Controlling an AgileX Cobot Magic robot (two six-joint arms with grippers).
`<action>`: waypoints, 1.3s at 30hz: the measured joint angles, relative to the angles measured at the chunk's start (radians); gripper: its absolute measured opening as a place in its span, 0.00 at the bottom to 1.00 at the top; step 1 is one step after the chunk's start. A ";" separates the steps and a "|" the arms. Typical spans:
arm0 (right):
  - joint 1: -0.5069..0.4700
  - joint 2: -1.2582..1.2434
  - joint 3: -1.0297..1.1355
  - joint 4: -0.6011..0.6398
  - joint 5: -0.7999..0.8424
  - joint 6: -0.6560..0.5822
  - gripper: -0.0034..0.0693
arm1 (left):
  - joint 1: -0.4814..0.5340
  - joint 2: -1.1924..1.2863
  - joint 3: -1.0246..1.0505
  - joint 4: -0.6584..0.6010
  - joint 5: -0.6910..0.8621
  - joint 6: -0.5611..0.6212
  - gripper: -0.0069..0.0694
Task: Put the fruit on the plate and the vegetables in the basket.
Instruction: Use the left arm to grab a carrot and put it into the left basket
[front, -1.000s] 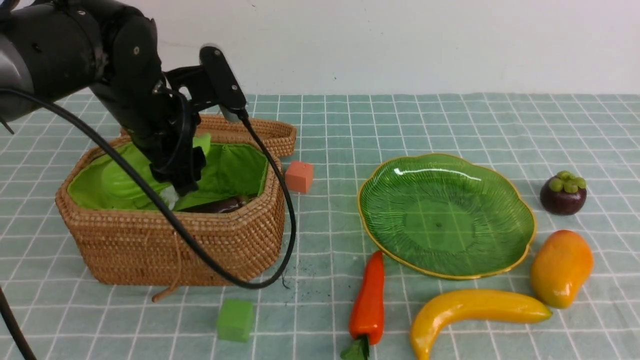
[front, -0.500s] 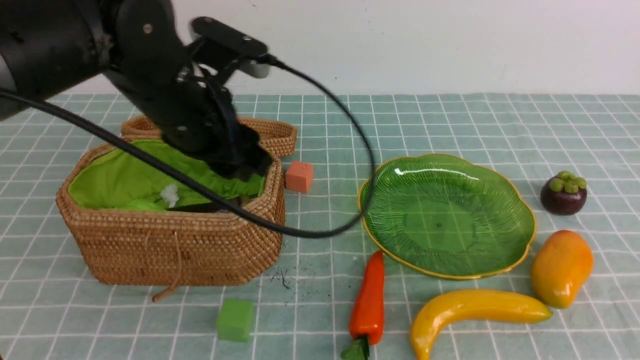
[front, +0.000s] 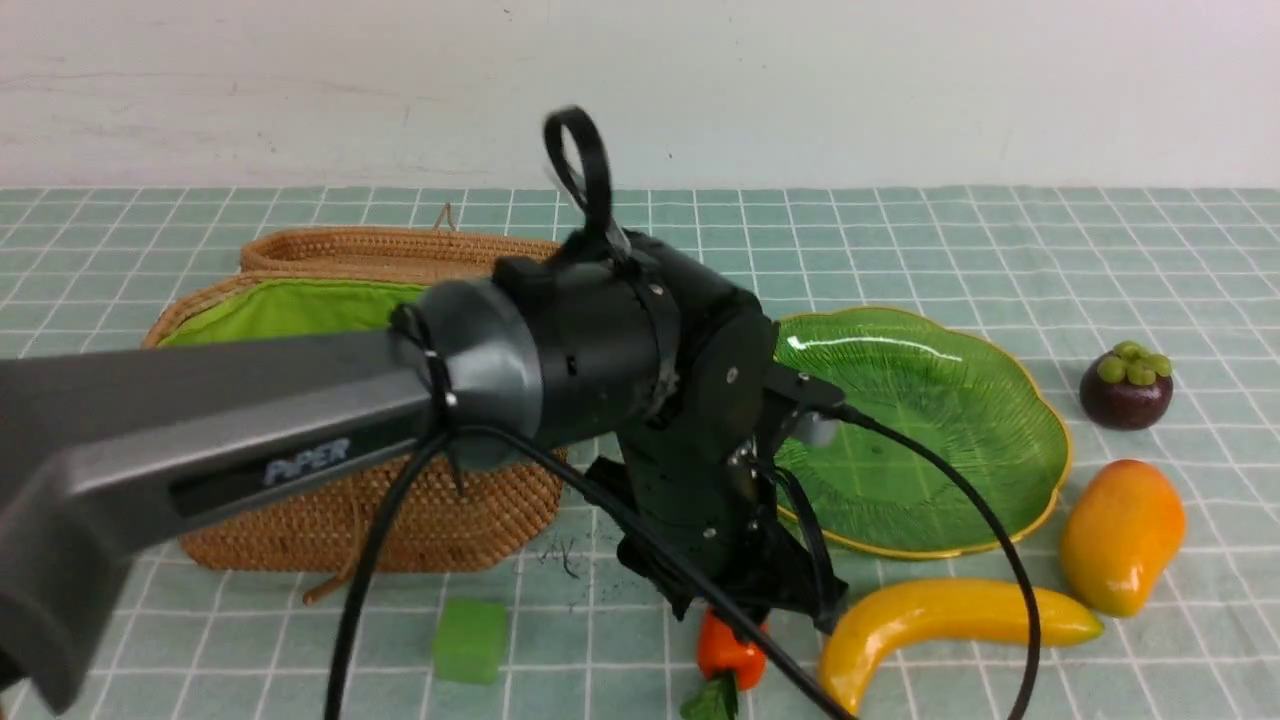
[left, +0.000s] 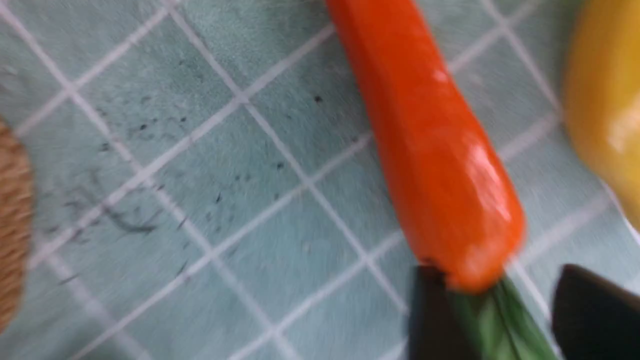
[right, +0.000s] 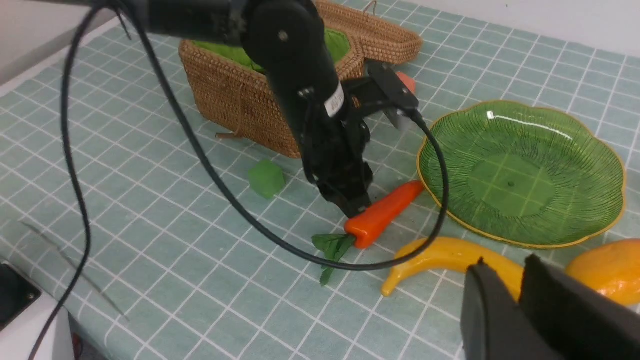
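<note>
The long orange-red vegetable (left: 440, 165) lies on the cloth between the basket (front: 300, 300) and the banana (front: 950, 612). My left gripper (left: 505, 320) hangs low over its stem end, open, with the green stem (left: 500, 325) between the fingers (left: 430, 315). The right wrist view shows the left gripper (right: 357, 206) right at the vegetable (right: 382, 212). The green plate (front: 940, 400) is bare. Mango (front: 1122, 535) and mangosteen (front: 1127, 385) sit to its right. My right gripper (right: 505, 270) hovers part open, holding nothing, above the banana (right: 440, 260).
A small green cube (front: 470, 640) lies in front of the basket. A small orange cube (right: 406, 80) sits by the basket's right side. The left arm (front: 250, 440) and its cable cross in front of the basket and the plate's left edge.
The left arm has swung out of the basket, moved right and dropped to the orange-red vegetable. It now covers much of the basket and the orange cube in the front view.
</note>
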 joint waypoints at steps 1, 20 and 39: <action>0.000 0.000 0.000 0.000 0.000 0.000 0.20 | 0.000 0.028 0.000 0.001 -0.035 -0.034 0.71; 0.000 0.000 0.000 0.004 0.000 0.000 0.21 | -0.005 0.097 -0.007 0.185 -0.041 -0.190 0.56; 0.000 0.000 0.001 0.004 -0.122 -0.050 0.21 | 0.329 -0.288 -0.018 0.392 0.122 0.848 0.56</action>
